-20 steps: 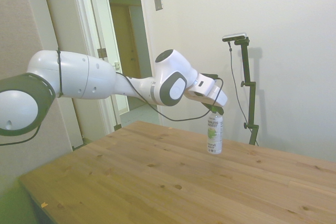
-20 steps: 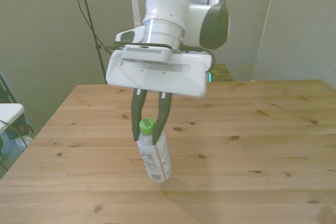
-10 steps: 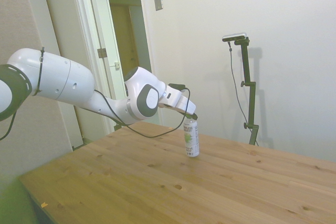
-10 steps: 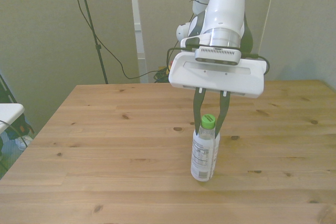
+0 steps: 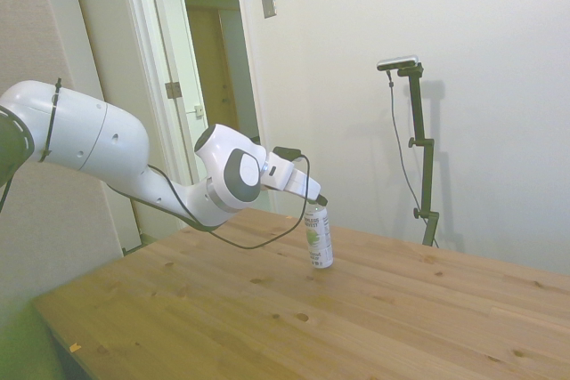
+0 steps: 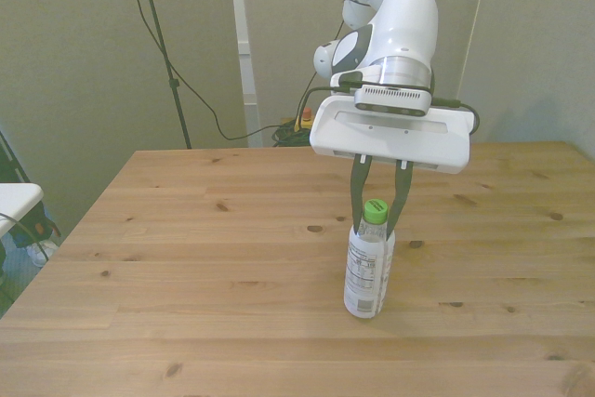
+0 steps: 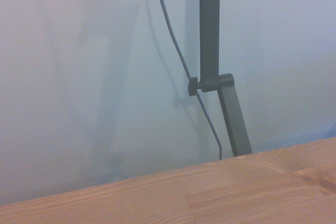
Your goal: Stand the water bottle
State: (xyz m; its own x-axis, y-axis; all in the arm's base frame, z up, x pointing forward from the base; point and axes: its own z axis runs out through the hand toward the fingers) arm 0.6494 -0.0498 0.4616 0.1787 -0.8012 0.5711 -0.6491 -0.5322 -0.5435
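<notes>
Bottle work looks nearly done to me: the water bottle (image 6: 369, 265) stands almost upright on the table (image 6: 186, 258), base down, while the gripper (image 6: 376, 221) above it clasps its green-capped neck, so only letting go and backing off remain.

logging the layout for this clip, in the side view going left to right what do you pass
White robot arm → gripper at the green cap → water bottle, upright on the wooden table.
</notes>
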